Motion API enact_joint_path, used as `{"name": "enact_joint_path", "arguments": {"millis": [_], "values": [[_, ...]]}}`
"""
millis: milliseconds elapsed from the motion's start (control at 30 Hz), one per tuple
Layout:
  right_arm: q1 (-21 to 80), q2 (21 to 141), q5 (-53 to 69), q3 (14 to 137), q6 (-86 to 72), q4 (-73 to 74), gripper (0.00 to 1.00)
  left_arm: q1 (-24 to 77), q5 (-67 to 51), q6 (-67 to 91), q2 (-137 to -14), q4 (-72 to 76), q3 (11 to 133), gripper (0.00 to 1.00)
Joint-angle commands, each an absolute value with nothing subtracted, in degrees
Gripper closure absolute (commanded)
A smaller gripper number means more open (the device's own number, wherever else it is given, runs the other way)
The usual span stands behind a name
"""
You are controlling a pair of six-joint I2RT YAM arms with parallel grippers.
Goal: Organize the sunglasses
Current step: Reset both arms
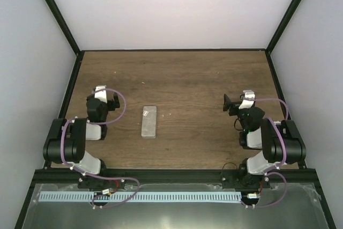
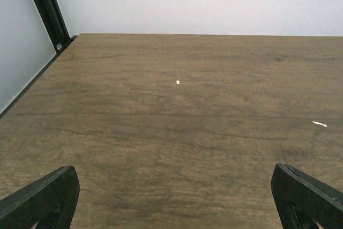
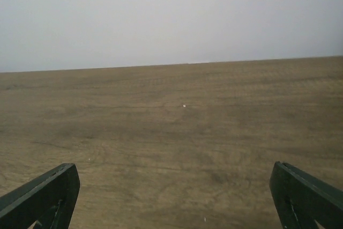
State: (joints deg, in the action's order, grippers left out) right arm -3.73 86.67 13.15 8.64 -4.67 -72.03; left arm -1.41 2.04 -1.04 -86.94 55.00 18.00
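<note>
Flat grey case point(image 1: 149, 122) lies mid-table point(image 1: 193, 79) between the two arms and looks closed, contents hidden. Sunglasses show in no view; can't tell if they're inside. Left fingers point(image 1: 108, 95) spread wide, holding nothing. Right fingers point(image 1: 237, 101) the same, both well apart from the case.
</note>
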Motion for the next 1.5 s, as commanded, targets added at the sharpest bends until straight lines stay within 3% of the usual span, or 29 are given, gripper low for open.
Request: {"name": "enact_joint_path", "arguments": {"millis": [0,200,1467], "values": [[-2.6,86.7,12.3,11.0,-2.2,-74.6,0.0,-2.1,0.2,-0.3,-87.3,62.8,16.9,0.0],[-1.4,87.2,18.9,12.3,2.1,-72.8,0.0,-2.1,-0.1,-0.5,-88.6,64.0,17.0,0.0],[-1.5,87.7,15.0,14.2,0.2,-69.9,0.0,-1.6,0.4,-0.8,-88.4,63.0,17.4,0.0]]}}
